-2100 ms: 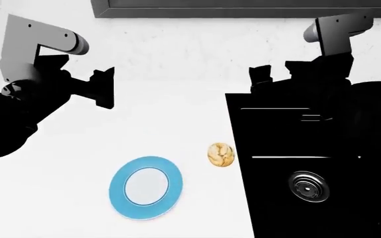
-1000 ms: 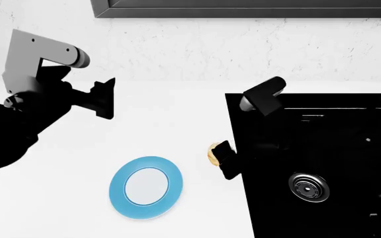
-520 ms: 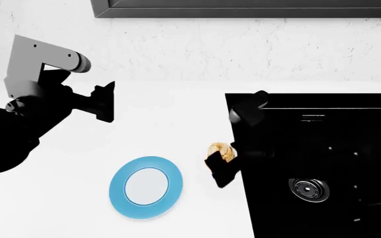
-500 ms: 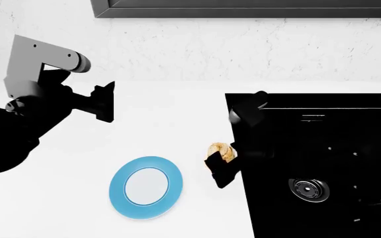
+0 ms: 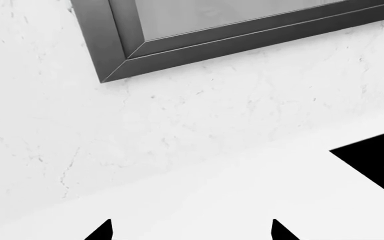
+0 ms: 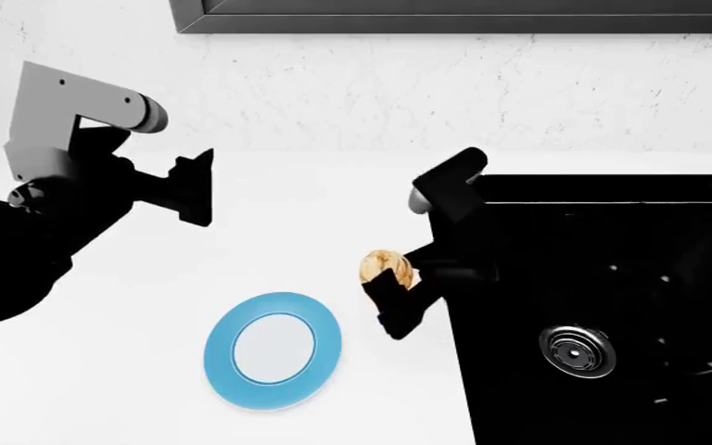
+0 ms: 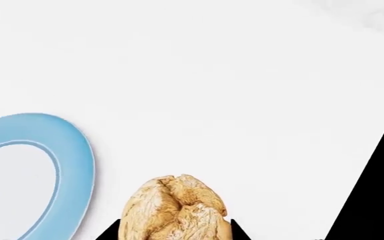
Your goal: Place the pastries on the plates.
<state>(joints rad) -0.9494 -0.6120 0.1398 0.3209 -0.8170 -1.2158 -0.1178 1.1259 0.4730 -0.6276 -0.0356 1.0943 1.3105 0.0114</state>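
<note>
Gripping bun (image 6: 382, 267) btwn its fingers, R gripper (image 6: 387, 283) sits just beside blue-rimmed plate (image 6: 272, 349), over white counter (image 6: 307, 232) near sink (image 6: 603, 315). L gripper (image 6: 196, 188) spread apart, well off, holding nothing.

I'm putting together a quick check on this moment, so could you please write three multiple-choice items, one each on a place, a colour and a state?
1. Where is the sink relative to the plate in the head view?
A. to its left
B. to its right
C. under it

2. What colour is the plate's rim?
A. blue
B. red
C. green

3. What is the right gripper doing?
A. hanging empty over the sink
B. resting on the plate
C. holding the bun

Key: 1 B, the black basin fills that side; 2 A, a broad blue ring surrounds a white centre; 3 C, the fingertips flank the bun in the right wrist view.
</note>
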